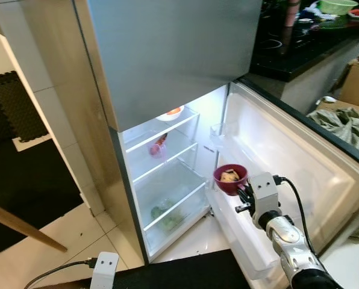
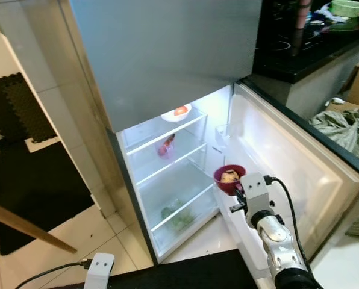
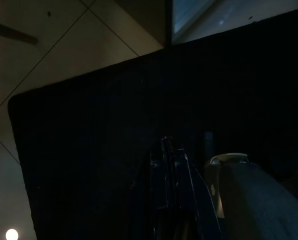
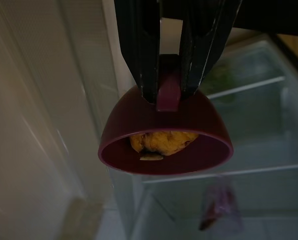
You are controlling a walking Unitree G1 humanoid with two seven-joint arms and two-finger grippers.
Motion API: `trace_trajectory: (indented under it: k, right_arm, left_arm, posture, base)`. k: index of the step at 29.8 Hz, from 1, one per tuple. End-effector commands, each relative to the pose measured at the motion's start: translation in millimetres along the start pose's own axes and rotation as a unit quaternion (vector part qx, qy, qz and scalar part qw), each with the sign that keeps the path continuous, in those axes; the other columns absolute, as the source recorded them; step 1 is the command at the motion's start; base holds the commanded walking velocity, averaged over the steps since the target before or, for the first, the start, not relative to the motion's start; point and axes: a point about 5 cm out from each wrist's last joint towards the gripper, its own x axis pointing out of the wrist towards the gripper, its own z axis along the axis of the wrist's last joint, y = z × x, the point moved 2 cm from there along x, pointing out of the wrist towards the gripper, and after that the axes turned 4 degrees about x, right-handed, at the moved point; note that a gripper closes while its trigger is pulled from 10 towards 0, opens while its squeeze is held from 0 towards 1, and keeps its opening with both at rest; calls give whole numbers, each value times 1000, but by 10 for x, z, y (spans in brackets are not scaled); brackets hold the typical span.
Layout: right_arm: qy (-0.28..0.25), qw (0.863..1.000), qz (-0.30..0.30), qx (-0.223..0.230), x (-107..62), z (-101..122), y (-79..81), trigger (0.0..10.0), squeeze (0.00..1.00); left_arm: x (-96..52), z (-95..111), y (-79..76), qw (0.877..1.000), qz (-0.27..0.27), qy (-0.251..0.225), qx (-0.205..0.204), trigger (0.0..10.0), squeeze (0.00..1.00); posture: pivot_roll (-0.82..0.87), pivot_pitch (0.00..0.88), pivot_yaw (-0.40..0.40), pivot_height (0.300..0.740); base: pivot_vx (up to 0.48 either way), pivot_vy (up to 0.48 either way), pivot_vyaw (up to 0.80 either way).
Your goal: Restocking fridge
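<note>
A dark red bowl (image 1: 230, 179) with yellowish food in it hangs in front of the open fridge (image 1: 167, 174). My right gripper (image 1: 242, 191) is shut on the bowl's rim handle (image 4: 168, 92), one black finger on each side. The bowl sits level with the fridge's lower shelves, just off their right edge. Inside, a white plate with orange food (image 1: 170, 113) rests on the top shelf, a pink bagged item (image 1: 158, 146) on the shelf below, and greens (image 1: 166, 214) lie in the bottom drawer. My left gripper (image 3: 171, 200) hangs low over a black mat; its view is very dark.
The fridge door (image 1: 288, 156) stands open to the right, its white bins behind my right arm. A black mat (image 1: 185, 274) lies on the tile floor before the fridge. A wooden table leg (image 1: 23, 226) slants at left. A black counter (image 1: 300, 42) and crumpled cloth (image 1: 345, 123) are at right.
</note>
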Motion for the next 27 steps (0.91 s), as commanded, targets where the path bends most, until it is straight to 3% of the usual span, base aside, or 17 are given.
trace_trajectory:
  k: [1,6,8,11,16,17,19,21,23,25,27]
  right_arm:
    - [-23,997,-67,2,-13,101,-277,10000,0]
    - [-25,993,-113,-4,-63,107,-498,10000,0]
    - [-25,993,-113,-4,-63,107,-498,10000,0]
    - [-30,986,-161,-14,-131,138,-761,10000,0]
    - [-39,986,-164,-12,-140,170,-806,10000,0]
    - [-46,986,-159,-8,-134,187,-791,10000,0]
    - [-72,992,-106,15,-80,253,-603,10000,0]
    - [-79,992,-92,20,-67,270,-552,10000,0]
    - [-100,994,-20,37,-25,333,-295,10000,0]
    - [-106,994,2,39,-15,352,-210,10000,0]
    - [-114,991,57,44,-10,370,-23,10000,0]
  left_arm:
    - [-17,-43,54,1000,3,7,14,10000,0]
    - [-18,-44,59,1000,3,7,15,10000,0]
    - [-18,-44,59,1000,3,7,15,10000,0]
    - [-19,-30,79,1000,4,4,16,10000,0]
    - [-17,-18,82,1000,3,2,18,10000,0]
    - [-16,-14,83,1000,3,1,18,10000,0]
    - [-10,6,74,1000,2,-1,20,10000,0]
    - [-8,11,72,1000,1,-2,20,10000,0]
    - [-2,28,52,1000,-1,-4,21,10000,0]
    - [0,33,45,1000,-2,-5,22,10000,0]
    - [3,41,30,1000,-3,-6,21,10000,0]
  posture:
    - [-136,0,58,740]
    - [-136,0,58,740]
    - [-136,0,58,740]
    - [-131,0,65,740]
    - [-131,0,65,740]
    - [-132,0,66,740]
    - [-134,0,66,740]
    - [-134,0,66,740]
    - [-135,0,62,740]
    - [-135,0,62,740]
    - [-135,0,56,740]
  base:
    - [0,0,0]
    - [0,0,0]
    - [0,0,0]
    - [0,0,0]
    - [0,0,0]
    - [0,0,0]
    - [0,0,0]
    - [0,0,0]
    - [0,0,0]
    - [0,0,0]
    - [0,0,0]
